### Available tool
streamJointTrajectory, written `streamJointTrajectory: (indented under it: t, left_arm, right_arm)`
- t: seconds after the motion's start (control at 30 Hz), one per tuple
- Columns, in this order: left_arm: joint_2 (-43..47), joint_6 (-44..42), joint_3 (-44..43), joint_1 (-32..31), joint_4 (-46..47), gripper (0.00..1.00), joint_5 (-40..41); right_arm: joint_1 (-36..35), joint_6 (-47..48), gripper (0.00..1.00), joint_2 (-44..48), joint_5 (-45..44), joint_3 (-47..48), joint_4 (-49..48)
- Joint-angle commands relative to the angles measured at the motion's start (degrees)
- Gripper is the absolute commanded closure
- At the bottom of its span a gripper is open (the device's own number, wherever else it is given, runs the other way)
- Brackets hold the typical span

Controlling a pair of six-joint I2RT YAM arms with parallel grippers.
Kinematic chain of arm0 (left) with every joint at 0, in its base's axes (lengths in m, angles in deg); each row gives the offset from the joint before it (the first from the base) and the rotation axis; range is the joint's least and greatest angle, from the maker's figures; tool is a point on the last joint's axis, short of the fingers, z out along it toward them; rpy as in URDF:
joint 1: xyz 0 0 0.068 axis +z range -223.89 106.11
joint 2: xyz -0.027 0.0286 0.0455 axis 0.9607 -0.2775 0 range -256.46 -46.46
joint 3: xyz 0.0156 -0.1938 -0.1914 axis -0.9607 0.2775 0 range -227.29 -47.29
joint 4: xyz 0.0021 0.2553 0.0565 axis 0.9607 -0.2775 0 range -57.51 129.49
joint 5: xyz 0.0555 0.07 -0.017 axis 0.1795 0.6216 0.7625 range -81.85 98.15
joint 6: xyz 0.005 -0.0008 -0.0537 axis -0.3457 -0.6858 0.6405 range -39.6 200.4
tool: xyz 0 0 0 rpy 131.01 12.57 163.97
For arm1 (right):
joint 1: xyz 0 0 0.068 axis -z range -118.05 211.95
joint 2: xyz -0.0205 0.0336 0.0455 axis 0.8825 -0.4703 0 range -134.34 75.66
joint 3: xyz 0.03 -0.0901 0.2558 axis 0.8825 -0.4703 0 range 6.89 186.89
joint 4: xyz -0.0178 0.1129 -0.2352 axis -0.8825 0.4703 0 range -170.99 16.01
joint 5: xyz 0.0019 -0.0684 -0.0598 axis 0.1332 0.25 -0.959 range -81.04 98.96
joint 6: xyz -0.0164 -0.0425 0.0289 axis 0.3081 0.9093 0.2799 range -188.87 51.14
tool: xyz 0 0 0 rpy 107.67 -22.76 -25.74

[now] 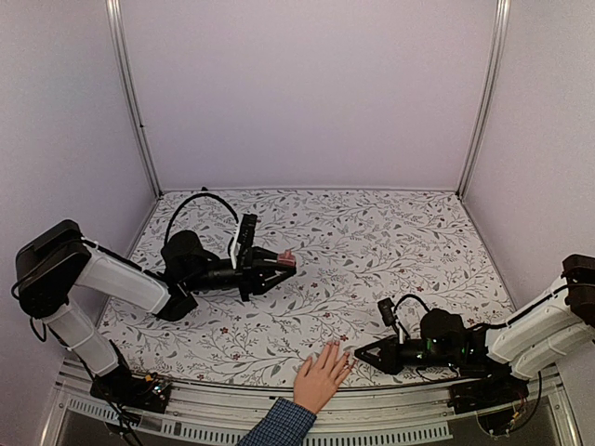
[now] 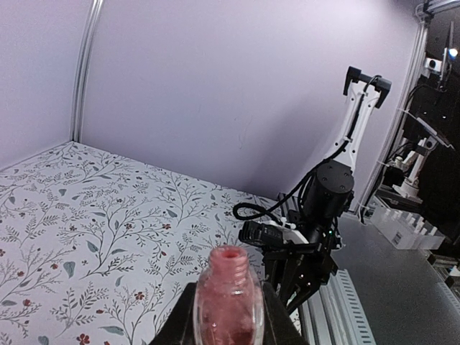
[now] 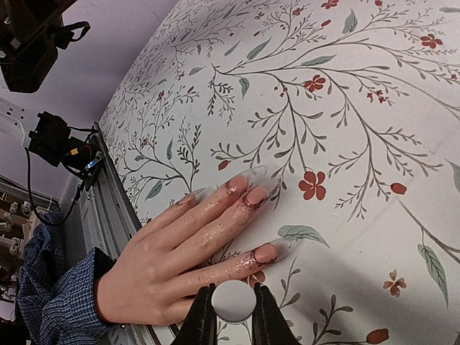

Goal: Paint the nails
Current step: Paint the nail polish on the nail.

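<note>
Lying just beyond right pincer (image 3: pixel 231 318) holding white cap (image 3: pixel 232 300): nails (image 3: pixel 264 253).

Surface (image 1: pixel 372 232): carries the human hand.

Human hand (image 1: pixel 321 376): lies flat on the surface at its near edge, about mid-width. Its fingers (image 3: pixel 208 223) point toward the far right. The sleeve cuff (image 1: pixel 279 423) sits behind it, across the near rail (image 1: pixel 204 409).

Nails (image 3: pixel 256 195): at the fingertips, on the end away from the cuff.

Right robot hand (image 1: pixel 361 353): just right of the human hand, low over the surface. A cap (image 3: pixel 232 300) sits between its jaws, just beside the nearest finger; contact cannot be determined.

Left robot hand (image 1: pixel 279 262): left of centre and farther back, well apart from the human hand. A bottle (image 2: pixel 228 302) sits between its jaws.
</note>
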Motion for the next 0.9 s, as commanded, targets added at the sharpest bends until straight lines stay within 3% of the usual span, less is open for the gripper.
streamJointTrajectory:
  t: [0.0,0.87]
  left_arm:
    - [-0.08,0.26,0.39,0.87,2.02,1.0,-0.16]
    - [-0.34,0.83,0.64,0.87,2.8,1.0,-0.25]
  right_arm:
    - [-0.38,0.35,1.0,-0.79,-0.52,1.31,-0.66]
    - [-0.39,-1.14,1.0,-1.53,-3.67,2.06,1.58]
